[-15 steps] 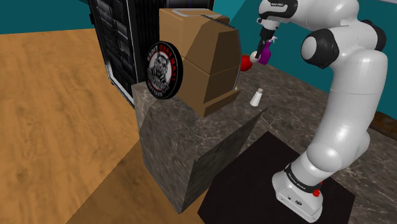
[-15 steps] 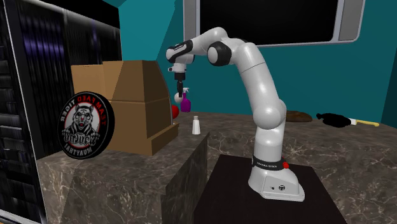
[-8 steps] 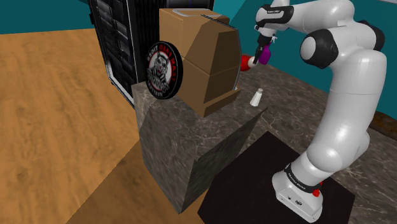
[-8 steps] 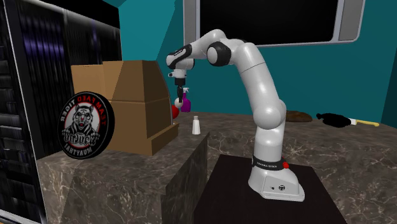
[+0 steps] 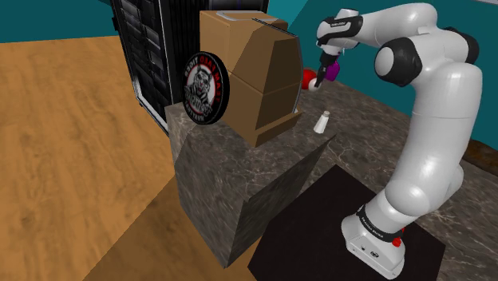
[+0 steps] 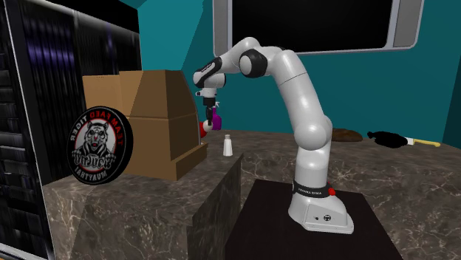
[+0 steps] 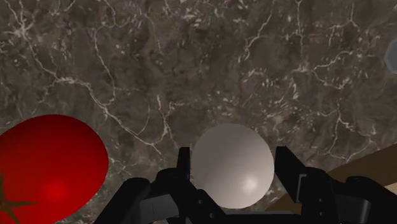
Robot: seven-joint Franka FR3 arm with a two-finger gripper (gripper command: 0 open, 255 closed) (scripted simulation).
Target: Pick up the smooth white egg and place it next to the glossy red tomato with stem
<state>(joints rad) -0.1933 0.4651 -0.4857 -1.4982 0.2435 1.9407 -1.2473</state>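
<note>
Ring lettering on round tiger sign (image 6: 101,148) not legible

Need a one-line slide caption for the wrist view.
Black gripper clasps a white egg over the marbled counter, with the red tomato close beside.

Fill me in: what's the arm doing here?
The gripper is shut on the egg and holds it over the dark veined counter. The tomato sits close beside it on the counter. The egg does not look set down yet, so the placing step is what's left.
</note>
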